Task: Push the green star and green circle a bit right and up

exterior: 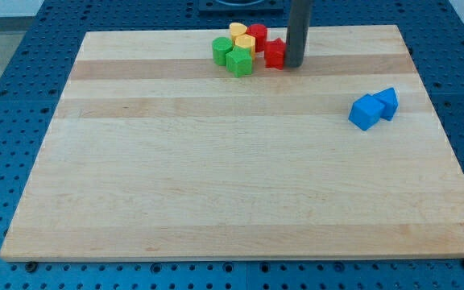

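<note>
The green circle (222, 50) and the green star (239, 60) sit side by side near the view's top, left of centre, the star just right of and below the circle. My tip (294, 66) stands on the board right of the cluster, touching or nearly touching a red block (275, 53). Two yellow blocks (242, 38) and a second red block (257, 35) lie packed just above the green ones. The tip is about two block widths right of the green star.
Two blue blocks (373, 108) lie together at the view's right, below the tip. The wooden board (232, 185) rests on a blue perforated table; its top edge runs just above the cluster.
</note>
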Tool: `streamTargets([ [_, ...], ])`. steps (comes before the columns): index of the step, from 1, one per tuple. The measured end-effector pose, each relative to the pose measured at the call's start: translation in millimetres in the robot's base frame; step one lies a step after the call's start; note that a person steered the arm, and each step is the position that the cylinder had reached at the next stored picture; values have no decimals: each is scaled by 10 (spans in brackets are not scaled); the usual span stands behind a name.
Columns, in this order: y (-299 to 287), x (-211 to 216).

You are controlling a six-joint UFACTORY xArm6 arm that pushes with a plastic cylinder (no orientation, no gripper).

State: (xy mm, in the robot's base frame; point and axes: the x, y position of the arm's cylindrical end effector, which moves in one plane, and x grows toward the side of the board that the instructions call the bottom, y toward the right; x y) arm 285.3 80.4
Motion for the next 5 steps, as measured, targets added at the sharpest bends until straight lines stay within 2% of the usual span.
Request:
streamTargets([
  [1,-127,-20],
  [5,1448,587],
])
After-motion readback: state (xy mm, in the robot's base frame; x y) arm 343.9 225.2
